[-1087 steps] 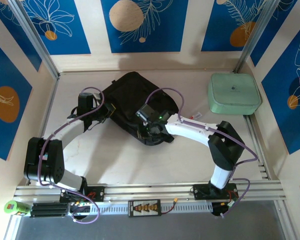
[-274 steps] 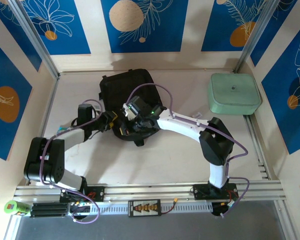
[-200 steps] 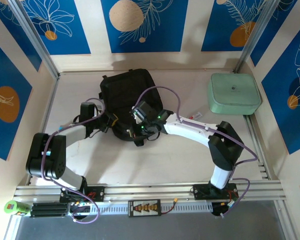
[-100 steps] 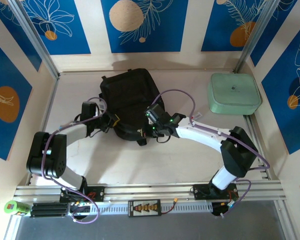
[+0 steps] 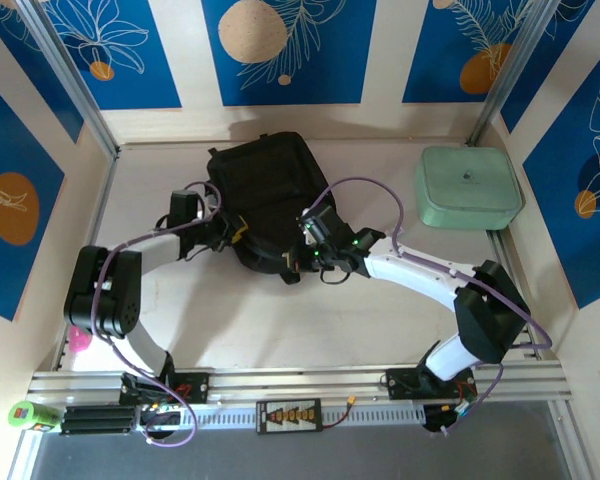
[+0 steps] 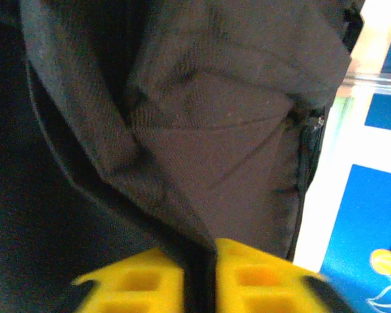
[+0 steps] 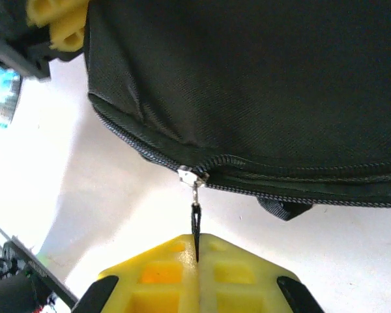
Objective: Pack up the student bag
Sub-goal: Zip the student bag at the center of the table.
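My right gripper [image 7: 197,246] clamps the zipper pull [image 7: 196,222], my left gripper [image 6: 199,264] pinches fabric; the student bag [image 5: 265,185] has shifted back, mint case [image 5: 467,187] apart.

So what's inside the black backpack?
Nothing inside can be seen: the black fabric of the student bag covers it all. The right gripper pinches the zipper pull at the bag's edge.

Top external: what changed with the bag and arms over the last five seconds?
The student bag turned from a diagonal lie to nearly straight, and its near right corner swung left. The right arm swung its elbow out to the right. The right gripper is shut on the zipper pull at the bag's near edge. The left gripper moved in and pinches a fabric fold on the bag's left side. The mint case stayed put.
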{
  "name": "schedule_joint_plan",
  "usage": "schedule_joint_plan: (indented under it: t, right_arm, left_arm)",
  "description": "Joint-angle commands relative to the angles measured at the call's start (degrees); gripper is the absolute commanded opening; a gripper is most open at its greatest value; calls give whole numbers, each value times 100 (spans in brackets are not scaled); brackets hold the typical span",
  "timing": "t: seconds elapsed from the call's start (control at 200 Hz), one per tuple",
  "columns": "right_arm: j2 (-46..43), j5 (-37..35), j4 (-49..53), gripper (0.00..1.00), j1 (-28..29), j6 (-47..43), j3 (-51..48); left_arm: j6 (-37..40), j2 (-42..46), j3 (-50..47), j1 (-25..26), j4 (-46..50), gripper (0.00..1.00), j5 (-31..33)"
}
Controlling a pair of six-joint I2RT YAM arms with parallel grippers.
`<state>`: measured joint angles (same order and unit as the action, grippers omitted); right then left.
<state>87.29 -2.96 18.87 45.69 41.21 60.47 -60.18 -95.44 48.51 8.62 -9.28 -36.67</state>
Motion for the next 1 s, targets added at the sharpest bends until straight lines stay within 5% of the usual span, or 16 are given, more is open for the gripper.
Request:
schedule_joint_plan:
  t: [0.0, 0.24, 0.49, 0.83, 0.995]
  right_arm:
    - [96, 673, 153, 0, 115, -363, 480]
    - [963, 1039, 30, 0, 356, -571, 1477]
    - [1497, 1359, 84, 0, 536, -642, 1689]
    - [1860, 1751, 226, 0, 683, -835, 1924]
    - [1858, 1747, 403, 0, 830, -1061, 1956]
  left_arm:
    - [245, 120, 145, -181, 14, 40, 700]
    - [453, 1158, -569, -413, 920, 65, 1099]
    - [237, 2470, -962, -336, 2026, 73, 1232]
    - [-742, 2779, -1481, 298, 1873, 68, 1367]
    - [-864, 2363, -1465, 509, 1401, 55, 1399]
